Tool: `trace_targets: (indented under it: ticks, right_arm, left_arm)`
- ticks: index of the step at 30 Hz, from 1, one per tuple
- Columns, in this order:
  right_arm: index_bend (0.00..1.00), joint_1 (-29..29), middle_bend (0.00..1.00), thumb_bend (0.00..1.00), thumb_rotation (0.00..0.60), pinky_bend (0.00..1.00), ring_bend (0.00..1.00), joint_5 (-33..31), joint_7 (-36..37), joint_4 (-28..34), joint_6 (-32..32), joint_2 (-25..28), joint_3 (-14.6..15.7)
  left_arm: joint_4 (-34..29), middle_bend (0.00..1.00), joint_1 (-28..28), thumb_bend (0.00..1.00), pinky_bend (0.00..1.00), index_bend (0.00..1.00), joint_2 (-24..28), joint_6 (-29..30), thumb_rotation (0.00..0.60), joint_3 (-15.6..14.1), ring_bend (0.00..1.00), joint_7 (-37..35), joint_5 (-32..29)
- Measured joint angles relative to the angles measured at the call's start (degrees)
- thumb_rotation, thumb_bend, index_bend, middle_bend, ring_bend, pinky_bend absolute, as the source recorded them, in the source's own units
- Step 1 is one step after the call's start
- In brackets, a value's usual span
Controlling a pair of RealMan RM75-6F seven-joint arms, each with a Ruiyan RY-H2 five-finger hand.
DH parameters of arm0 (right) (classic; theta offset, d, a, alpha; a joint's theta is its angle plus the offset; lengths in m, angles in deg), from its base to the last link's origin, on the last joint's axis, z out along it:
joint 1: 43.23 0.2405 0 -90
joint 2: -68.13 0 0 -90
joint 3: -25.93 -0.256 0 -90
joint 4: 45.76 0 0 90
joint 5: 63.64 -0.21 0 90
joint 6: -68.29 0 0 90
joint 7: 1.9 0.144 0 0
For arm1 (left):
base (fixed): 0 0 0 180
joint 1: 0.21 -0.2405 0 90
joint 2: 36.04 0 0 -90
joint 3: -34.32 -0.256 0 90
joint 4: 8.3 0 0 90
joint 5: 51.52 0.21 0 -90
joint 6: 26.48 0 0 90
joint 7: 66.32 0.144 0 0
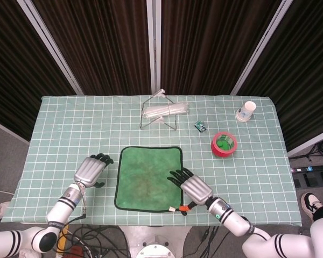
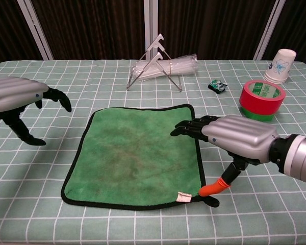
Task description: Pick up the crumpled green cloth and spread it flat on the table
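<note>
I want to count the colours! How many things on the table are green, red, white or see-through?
Green: 2, the green cloth and the green thing under the tape roll
Red: 1, the tape roll
White: 1, the paper cup
See-through: 1, the plastic sleeve on the wire stand
Other: 1, a small dark object, too small to tell
Total: 6

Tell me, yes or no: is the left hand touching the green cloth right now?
No. In the chest view the left hand sits off to the side of the green cloth, with bare checked tablecloth between them.
</note>
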Motion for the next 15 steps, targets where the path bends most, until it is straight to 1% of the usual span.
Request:
trace_targets:
  ticks: [3, 7, 12, 15]
  right_arm:
    - [0.07, -0.17, 0.0, 0.0, 0.421, 0.0, 0.0, -0.98, -0.84, -2.63, -0.33, -2.31, -0.57]
    - [0.08, -0.95, 0.0, 0.0, 0.42, 0.0, 0.0, -1.35, -1.31, -5.19, -0.51, -3.88, -0.24]
    - [0.08, -2.27, 0.0, 0.0, 0.424, 0.0, 0.0, -0.99, -0.75, -5.84, -0.15, -4.03, 0.81]
    - [0.08, -2.68, 0.0, 0.0, 0.428, 0.0, 0.0, -0.54, -0.34, -5.73, 0.74, -3.86, 0.74]
  left_arm:
    - [-0.01, 0.24, -0.12, 0.06, 0.3, 0.25, 0.16, 0.07, 0.6, 0.03, 0.18, -0.19, -0.19]
    - [0.35, 0.24, -0.19, 0.06, 0.3, 0.25, 0.12, 0.04, 0.6, 0.01, 0.18, -0.32, -0.34]
    - [0.59, 0.24, -0.16, 0.06, 0.3, 0.25, -0.06, -0.08, 0.6, 0.06, 0.18, -0.52, -0.29]
    - [0.65, 0.24, -0.22, 0.06, 0.3, 0.25, -0.11, 0.18, 0.6, 0.17, 0.18, -0.57, -0.27]
